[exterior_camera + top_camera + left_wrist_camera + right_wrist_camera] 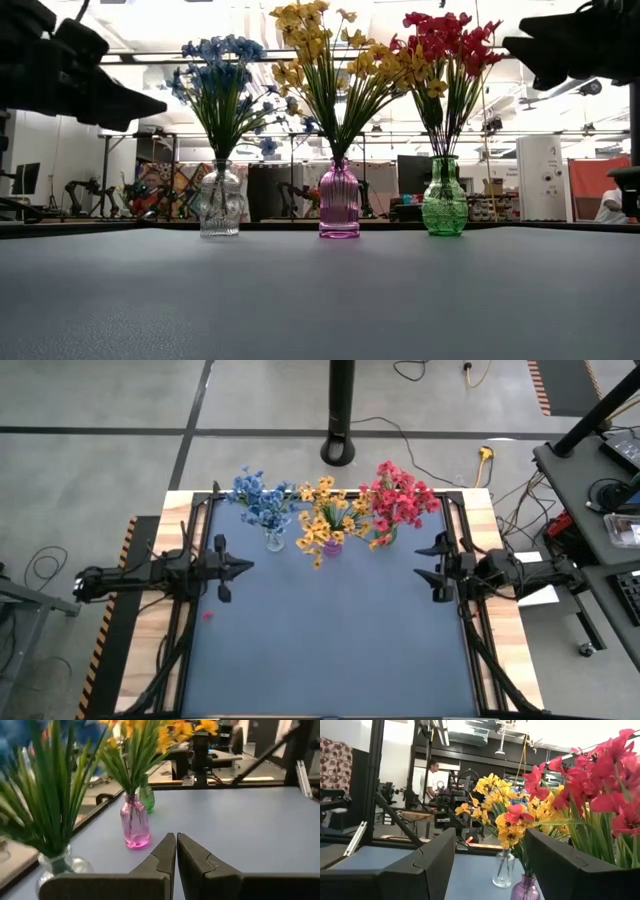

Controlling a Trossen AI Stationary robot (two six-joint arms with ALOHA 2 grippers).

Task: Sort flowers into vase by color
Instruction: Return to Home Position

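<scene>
Blue-grey surface [330, 650] in a workshop, with one arm at each side. Three vases stand upright in a row along the far edge, close together but apart. The clear vase [220, 205] on the left holds the blue flowers [262, 500], the violet vase [339, 200] in the middle holds the yellow flowers [328, 515], and the green vase [444, 200] on the right holds the red flowers [400, 495].

Each bunch is one colour, with small clustered blossoms on long thin green stems that fan out well above the vase necks. The heads of neighbouring bunches overlap. Sorting appears complete, apart from a small reddish speck [207, 615] lying on the surface near the left arm.

The left hand [245, 566] is closed and empty, its fingers pressed together, and it points inward just near of the blue bunch. The right hand [425, 560] is open and empty, level with it on the right, near the red bunch.

To return home well, each arm should probably pull back toward its own side, away from the spreading blossoms. The vases look light and top-heavy, so a brushed stem could tip one.
</scene>
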